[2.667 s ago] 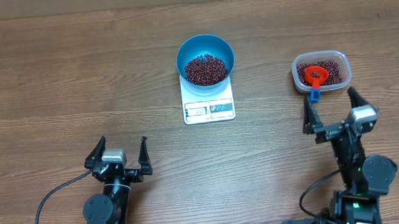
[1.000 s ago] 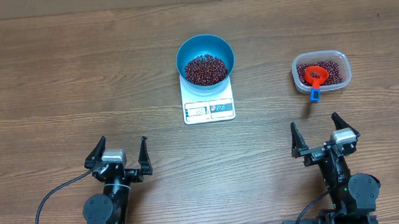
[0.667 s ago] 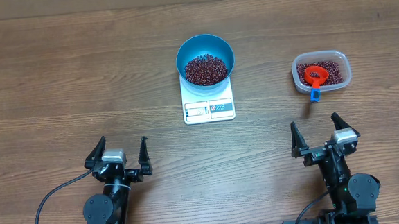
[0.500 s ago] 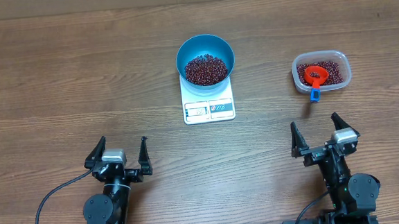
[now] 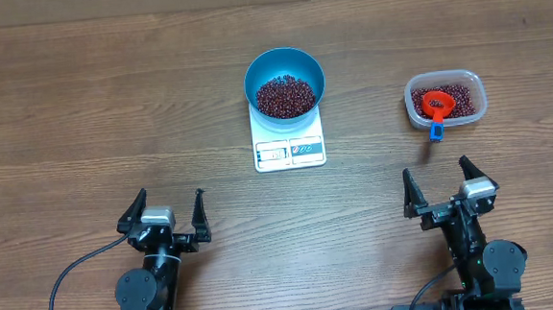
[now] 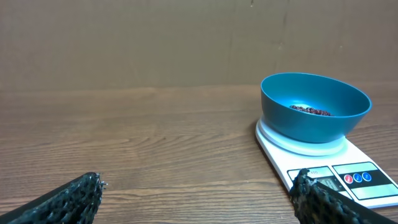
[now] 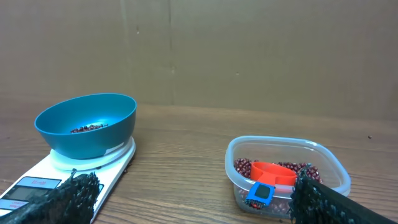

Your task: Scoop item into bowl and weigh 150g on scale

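The blue bowl (image 5: 285, 81) stands on the white scale (image 5: 289, 146) at the table's middle back, with a pile of dark red beans (image 5: 285, 96) inside; both wrist views show the bowl (image 6: 314, 115) (image 7: 86, 125) on the scale (image 6: 339, 174) (image 7: 37, 182). More beans (image 5: 458, 103) fill a clear tub (image 5: 445, 98) at the right. My left gripper (image 5: 169, 216) rests open near the front left, holding nothing. My right gripper (image 5: 440, 187) rests open at the front right, short of the tub, also holding nothing.
An orange scoop with a blue handle end (image 5: 435, 107) lies in the clear tub (image 7: 285, 173), its handle (image 7: 260, 192) over the near rim. A cardboard wall (image 6: 186, 43) closes off the far side of the wooden table (image 5: 111, 117).
Nothing has moved over the last second. Before that, the right arm drew back from beside the tub toward the table's front edge, leaving the scoop in the tub.
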